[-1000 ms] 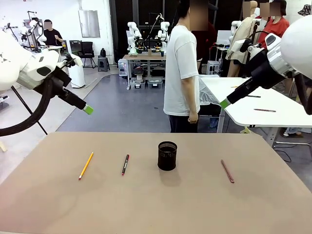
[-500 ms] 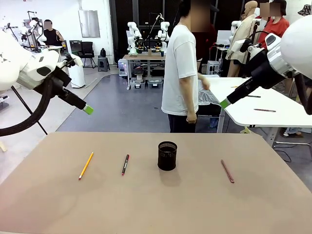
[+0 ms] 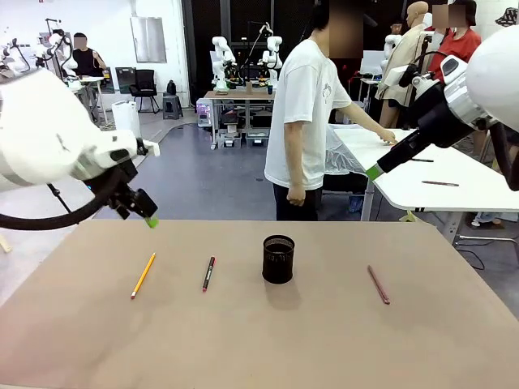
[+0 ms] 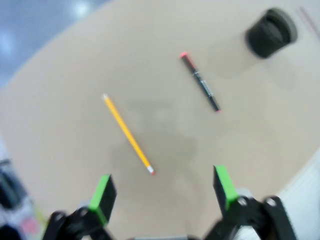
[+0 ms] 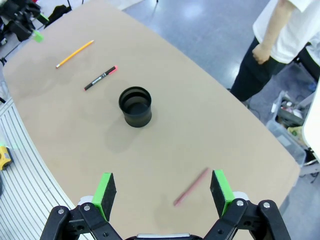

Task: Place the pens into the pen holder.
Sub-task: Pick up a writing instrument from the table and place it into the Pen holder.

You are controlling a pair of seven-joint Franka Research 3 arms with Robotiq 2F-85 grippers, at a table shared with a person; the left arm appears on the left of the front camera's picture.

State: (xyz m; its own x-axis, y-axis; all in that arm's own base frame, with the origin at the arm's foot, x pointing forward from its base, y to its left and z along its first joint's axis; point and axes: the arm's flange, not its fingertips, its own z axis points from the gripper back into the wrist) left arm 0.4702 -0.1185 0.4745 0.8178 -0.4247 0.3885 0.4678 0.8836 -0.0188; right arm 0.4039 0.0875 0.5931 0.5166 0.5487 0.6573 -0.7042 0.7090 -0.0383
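Nothing placed yet: the black mesh pen holder [image 3: 278, 259], cylindrical and solid-rimmed, is seen empty on the matte tan table [image 3: 324, 348]. On its left the yellow pencil [image 3: 143, 275] and red-ended black marker [image 3: 208, 273] are laid flat, on its right the slim reddish-pink pen [image 3: 378, 284], all apart from it. The left gripper [image 4: 163, 189] and right gripper [image 5: 163, 187] are held wide, empty

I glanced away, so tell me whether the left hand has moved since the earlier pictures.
Yes. The left hand has dropped toward the table. It now hangs by the table's far edge, closer to the yellow pencil than before.
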